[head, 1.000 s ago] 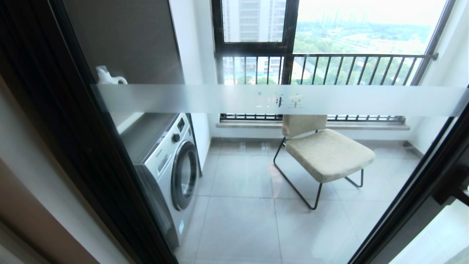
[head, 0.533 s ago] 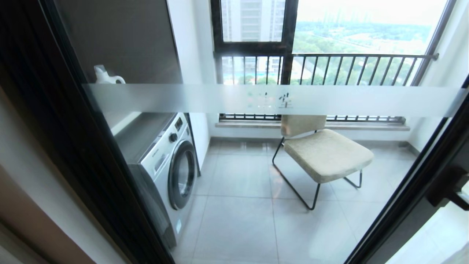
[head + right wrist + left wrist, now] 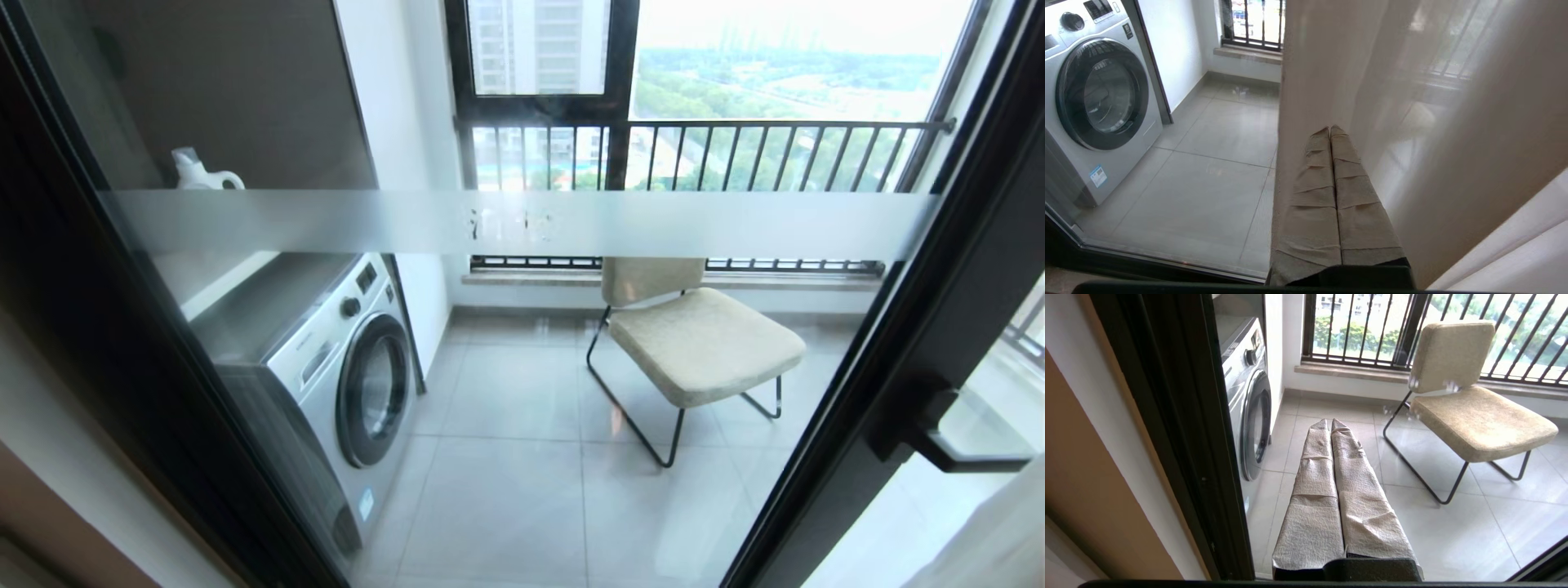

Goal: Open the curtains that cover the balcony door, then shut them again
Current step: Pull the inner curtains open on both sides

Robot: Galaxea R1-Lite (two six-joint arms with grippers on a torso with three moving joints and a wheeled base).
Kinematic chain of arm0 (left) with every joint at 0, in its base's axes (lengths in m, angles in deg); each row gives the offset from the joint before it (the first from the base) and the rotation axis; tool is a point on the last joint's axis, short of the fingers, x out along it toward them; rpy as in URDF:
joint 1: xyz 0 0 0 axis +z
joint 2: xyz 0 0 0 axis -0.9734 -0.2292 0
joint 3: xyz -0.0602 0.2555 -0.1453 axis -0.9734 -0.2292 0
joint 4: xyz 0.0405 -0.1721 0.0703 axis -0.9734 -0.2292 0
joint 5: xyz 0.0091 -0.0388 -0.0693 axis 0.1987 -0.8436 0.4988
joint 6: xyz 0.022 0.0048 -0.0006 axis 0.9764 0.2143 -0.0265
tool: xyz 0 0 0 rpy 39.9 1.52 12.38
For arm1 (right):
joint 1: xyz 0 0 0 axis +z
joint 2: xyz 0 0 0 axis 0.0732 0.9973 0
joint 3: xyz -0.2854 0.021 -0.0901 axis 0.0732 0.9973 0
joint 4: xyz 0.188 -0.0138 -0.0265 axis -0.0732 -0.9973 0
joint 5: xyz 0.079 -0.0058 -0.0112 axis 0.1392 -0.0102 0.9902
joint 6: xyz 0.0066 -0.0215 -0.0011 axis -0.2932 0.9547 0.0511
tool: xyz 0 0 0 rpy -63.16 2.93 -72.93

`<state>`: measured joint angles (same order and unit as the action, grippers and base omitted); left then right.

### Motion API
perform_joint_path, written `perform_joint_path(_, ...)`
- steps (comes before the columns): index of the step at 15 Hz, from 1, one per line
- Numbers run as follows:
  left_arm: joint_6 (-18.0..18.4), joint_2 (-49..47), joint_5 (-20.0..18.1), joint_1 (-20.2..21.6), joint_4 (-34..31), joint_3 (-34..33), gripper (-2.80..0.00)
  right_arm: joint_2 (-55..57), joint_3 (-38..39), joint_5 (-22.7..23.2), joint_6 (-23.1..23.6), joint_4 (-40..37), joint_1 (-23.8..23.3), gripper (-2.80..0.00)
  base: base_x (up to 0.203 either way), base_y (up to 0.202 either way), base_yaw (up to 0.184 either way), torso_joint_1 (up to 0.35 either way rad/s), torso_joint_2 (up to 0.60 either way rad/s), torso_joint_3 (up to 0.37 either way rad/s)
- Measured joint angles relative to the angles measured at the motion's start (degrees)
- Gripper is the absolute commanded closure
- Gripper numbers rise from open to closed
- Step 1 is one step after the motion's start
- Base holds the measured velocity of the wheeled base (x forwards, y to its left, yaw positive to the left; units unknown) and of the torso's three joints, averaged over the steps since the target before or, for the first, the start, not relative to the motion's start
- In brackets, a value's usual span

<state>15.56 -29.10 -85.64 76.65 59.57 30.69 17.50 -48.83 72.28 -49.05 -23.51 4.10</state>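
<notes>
Nearest to the robot are its own two grippers, each seen only from its wrist camera; neither shows in the head view. The left gripper (image 3: 1331, 422) reaches straight forward toward the glass, its cloth-wrapped fingers (image 3: 1312, 482) pressed flat together with nothing between them. The right gripper (image 3: 1330, 130) is posed the same way, fingers (image 3: 1314, 192) closed tight and empty, and its tips sit at the edge of a sheer white curtain (image 3: 1412, 122) that hangs just beside and beyond them. Whether the tips touch the cloth cannot be told. Both arms look parked low and level, which suggests the robot is positioning itself and not yet reaching.

The curtain is where the right arm can get at it: in the head view only a pale corner of it shows at the lower right edge (image 3: 1000, 535), so most of the pane in view is bare. That reads as curtains drawn aside, with the closing half of the task likely still to do.

Next comes the balcony door (image 3: 939, 327), with thick black frames on either side, a black handle (image 3: 939, 437) on the right frame, and a frosted band (image 3: 522, 224) running across the glass.

Beyond the glass, a washing machine (image 3: 343, 384) stands on the left with a white jug (image 3: 200, 171) on the shelf above it, and a beige chair (image 3: 702, 343) sits on the grey tiled floor (image 3: 506, 490). Farthest off is a barred railing (image 3: 735, 155) before black-framed windows.
</notes>
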Motion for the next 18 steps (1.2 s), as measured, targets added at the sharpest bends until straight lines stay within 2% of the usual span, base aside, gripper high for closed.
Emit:
perform_joint_path(5, 0.0, 0.0, 0.0, 0.0, 0.0, 0.0, 0.00, 0.0, 0.0, 0.0, 0.0, 0.0, 0.1, 0.00, 0.000, -0.147, 0.000, 0.002, 0.00, 0.002)
perform_joint_path(16, -0.1, 0.0, 0.0, 0.0, 0.0, 0.0, 0.00, 0.0, 0.0, 0.0, -0.4, 0.1, 0.0, 0.00, 0.000, 0.000, 0.000, 0.000, 0.00, 0.000)
perform_joint_path(17, -0.1, 0.0, 0.0, 0.0, 0.0, 0.0, 0.00, 0.0, 0.0, -0.1, -0.5, 0.1, 0.0, -2.80, 0.000, 0.000, 0.000, 0.000, 0.00, 0.000)
perform_joint_path(18, -0.1, 0.0, 0.0, 0.0, 0.0, 0.0, 0.00, 0.0, 0.0, -0.1, -0.3, 0.1, 0.0, -2.80, 0.000, 0.000, 0.000, 0.000, 0.00, 0.000)
